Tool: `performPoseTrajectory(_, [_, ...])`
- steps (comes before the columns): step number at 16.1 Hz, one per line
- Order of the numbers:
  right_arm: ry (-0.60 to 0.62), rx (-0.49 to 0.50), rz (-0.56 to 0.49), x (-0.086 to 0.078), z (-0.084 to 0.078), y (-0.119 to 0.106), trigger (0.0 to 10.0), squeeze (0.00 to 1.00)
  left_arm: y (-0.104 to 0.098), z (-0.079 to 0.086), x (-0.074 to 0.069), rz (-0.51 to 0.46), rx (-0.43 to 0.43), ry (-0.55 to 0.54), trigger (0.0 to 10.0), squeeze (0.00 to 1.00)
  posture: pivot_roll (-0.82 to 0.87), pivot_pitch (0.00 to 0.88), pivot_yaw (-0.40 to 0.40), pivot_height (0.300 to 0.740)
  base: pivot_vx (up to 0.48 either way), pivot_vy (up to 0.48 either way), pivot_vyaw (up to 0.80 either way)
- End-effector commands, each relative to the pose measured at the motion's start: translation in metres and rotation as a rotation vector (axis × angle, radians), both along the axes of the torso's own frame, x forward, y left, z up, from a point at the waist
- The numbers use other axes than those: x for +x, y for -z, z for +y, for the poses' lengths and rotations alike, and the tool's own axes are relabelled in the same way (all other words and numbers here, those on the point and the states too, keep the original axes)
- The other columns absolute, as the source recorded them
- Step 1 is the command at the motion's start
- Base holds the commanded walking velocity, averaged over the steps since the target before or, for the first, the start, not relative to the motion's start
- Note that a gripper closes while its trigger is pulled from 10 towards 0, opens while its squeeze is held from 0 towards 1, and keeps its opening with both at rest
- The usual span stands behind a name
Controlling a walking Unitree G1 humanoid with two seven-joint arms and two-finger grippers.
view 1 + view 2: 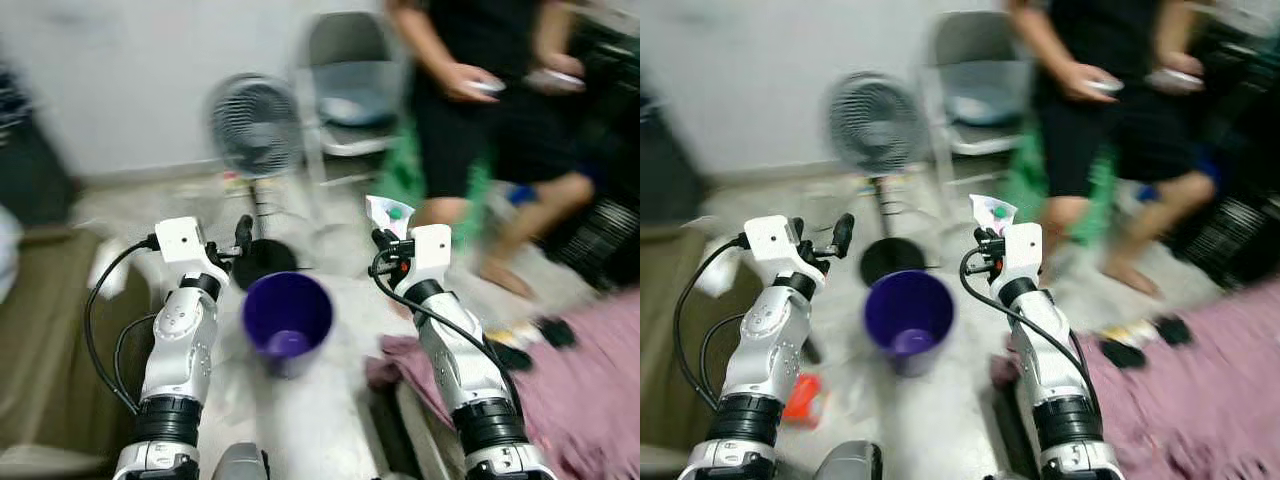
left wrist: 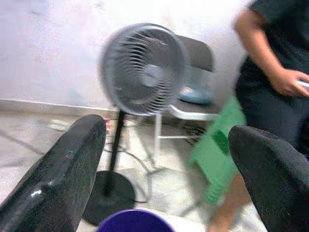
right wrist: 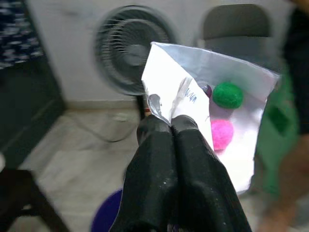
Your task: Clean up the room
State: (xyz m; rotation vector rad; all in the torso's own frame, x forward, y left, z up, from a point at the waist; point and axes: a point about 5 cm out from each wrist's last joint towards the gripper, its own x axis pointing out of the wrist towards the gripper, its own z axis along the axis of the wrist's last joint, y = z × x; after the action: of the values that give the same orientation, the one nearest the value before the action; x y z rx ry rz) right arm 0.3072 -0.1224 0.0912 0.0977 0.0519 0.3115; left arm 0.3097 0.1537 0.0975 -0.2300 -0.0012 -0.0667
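Nearest us in the right wrist view, our right gripper (image 3: 173,126) has its two black fingers pressed together on a crumpled white plastic packet with green and pink pompoms inside (image 3: 212,111); seen from the head, that packet (image 1: 387,212) is held up in the air, just to the right of and somewhat beyond the round purple plastic bin (image 1: 287,318) that stands on the pale floor between our arms; we judge the step in hand to be carrying this piece of litter to the bin for dropping. Our left gripper (image 1: 240,238) hovers by the bin's far left rim with its fingers spread wide and nothing between them; the bin's rim (image 2: 133,220) shows just beneath them. Next, we would judge, the right gripper has to swing leftward until the packet hangs over the bin's mouth, then part its fingers; light plastic may drift or cling, so the release should come low over the opening. Beyond the bin stands a grey pedestal fan on a black base (image 1: 255,130), then a grey folding chair (image 1: 350,85); a person in dark clothes (image 1: 480,100) stands to the right, holding small devices; a mauve cloth (image 1: 590,380) lies at our right.
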Motion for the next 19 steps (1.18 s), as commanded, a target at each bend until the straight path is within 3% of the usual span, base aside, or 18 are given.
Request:
performPoseTrajectory(1, [-0.001,-0.004,-0.024,0.0033,-0.0012,-0.0061,10.0,0.0,0.001,-0.0032,0.0009,0.008,0.011,0.014,10.0,0.0,0.0,0.001,-0.027,0.74,0.0,0.0,0.8])
performPoseTrajectory(7, [0.001,-0.004,-0.028,0.0038,-0.0014,-0.0067,10.0,0.0,0.0004,-0.004,0.0016,0.006,0.014,0.018,10.0,0.0,0.0,0.001,-0.026,0.74,0.0,0.0,0.8])
performPoseTrajectory(14, [0.004,-0.008,-0.03,0.0046,-0.0019,-0.0073,10.0,0.0,-0.0016,-0.0056,0.0018,-0.013,0.007,0.031,10.0,0.0,0.0,0.0,-0.028,0.74,0.0,0.0,0.0])
performPoseTrajectory(19, [-0.01,-0.022,-0.039,0.0042,-0.0006,-0.0074,10.0,0.0,-0.0015,-0.0071,0.0015,-0.018,0.004,0.04,10.0,0.0,0.0,0.0,-0.03,0.74,0.276,0.0,0.27])
